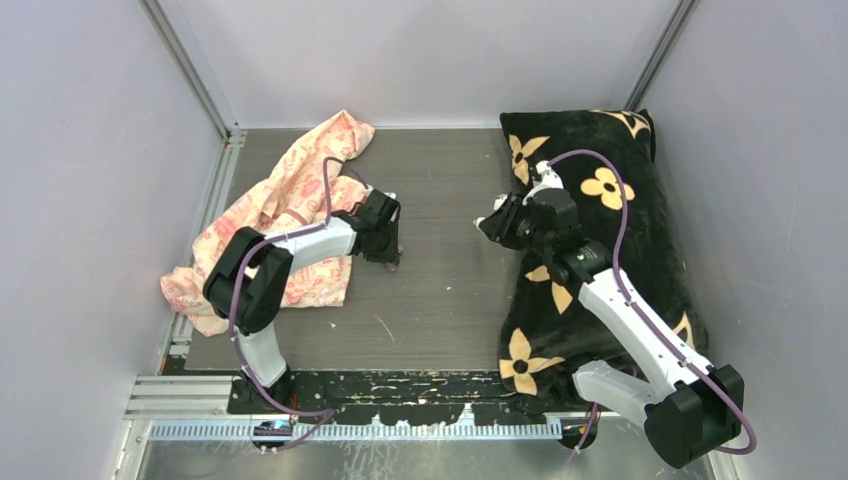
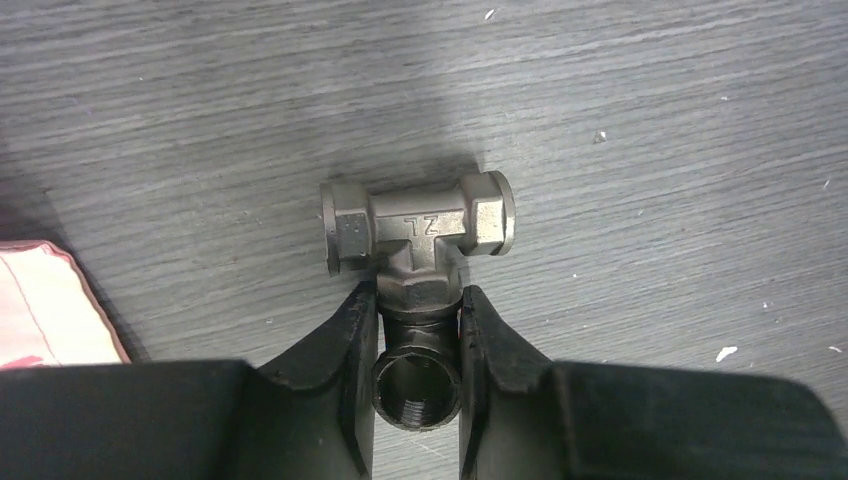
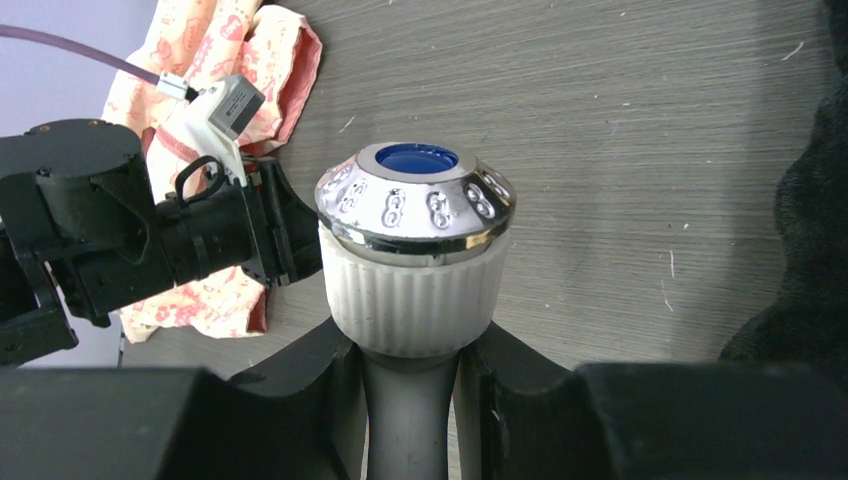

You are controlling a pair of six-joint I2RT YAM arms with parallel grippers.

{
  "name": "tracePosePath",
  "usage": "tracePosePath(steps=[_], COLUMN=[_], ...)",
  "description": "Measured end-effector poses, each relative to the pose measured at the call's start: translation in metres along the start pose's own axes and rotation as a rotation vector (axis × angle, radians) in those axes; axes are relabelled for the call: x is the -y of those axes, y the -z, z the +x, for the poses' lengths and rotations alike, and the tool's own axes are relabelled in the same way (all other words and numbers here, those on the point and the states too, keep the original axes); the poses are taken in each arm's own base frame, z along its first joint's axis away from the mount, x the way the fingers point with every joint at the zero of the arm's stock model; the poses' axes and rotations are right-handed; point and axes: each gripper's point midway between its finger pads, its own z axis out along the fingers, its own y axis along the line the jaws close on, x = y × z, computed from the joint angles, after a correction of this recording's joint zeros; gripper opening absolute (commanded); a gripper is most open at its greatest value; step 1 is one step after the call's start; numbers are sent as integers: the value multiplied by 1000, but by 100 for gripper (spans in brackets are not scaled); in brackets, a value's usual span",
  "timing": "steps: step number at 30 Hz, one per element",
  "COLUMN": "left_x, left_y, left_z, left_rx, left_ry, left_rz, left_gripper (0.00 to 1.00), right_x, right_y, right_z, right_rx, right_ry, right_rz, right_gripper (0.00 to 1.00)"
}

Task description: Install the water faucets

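Observation:
My left gripper (image 2: 418, 335) is shut on the stem of a dark grey metal T-shaped fitting (image 2: 415, 235). Its crossbar lies just past the fingertips, over the grey table, and a threaded opening faces the camera. My right gripper (image 3: 412, 385) is shut on the grey stem of the white tap (image 3: 415, 290). The tap's ribbed round knob has a chrome ring and a blue centre and stands beyond the fingers. In the top view the left gripper (image 1: 387, 250) and the right gripper (image 1: 492, 224) face each other across a gap at the table's middle. The tap's brass tip is hidden.
A pink patterned cloth (image 1: 290, 215) lies at the left under the left arm. A black pillow with yellow flowers (image 1: 620, 240) fills the right side. Grey walls enclose the table. The left arm's wrist (image 3: 150, 240) shows in the right wrist view.

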Motion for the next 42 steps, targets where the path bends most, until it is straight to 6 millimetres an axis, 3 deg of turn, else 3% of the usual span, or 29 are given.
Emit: tracePosePath(steps=[1,9,12,15,19,21,24,27,32,36,42], left_x=[0,-5,4,19,35,40,42,39,40,42,54], left_y=[0,13,49,104,171,192,201,190,183,205,243], left_z=[-1,-7,-19,-48,-80,-89,-90,-78,-64,-59,-72], left_rx=[1,-16,34,186,403,487,560,552,588,711,874], left_ry=[-6,-72,-130,-200,-271,-298,-337,-373,-438,-488,-587], left_rz=[1,3,67,157,254,289,320,330,379,433,487], left_gripper=[1,0,0,0,0,0,0,0,0,0,0], right_x=[-1,-11,-29,-56,-90,-103,-122,-142,-157,-164,-168], right_y=[0,-4,-1,8,16,18,21,29,39,43,44], right_z=[1,16,32,42,34,27,18,7,1,1,1], right_rx=[-4,-29,11,83,202,256,299,359,460,538,622], right_ry=[1,74,205,356,524,595,687,776,891,991,1143], right_rz=[-4,-78,-172,-299,-418,-437,-449,-482,-491,-484,-458], right_gripper=[1,1,1,1,1,1,1,1,1,1,1])
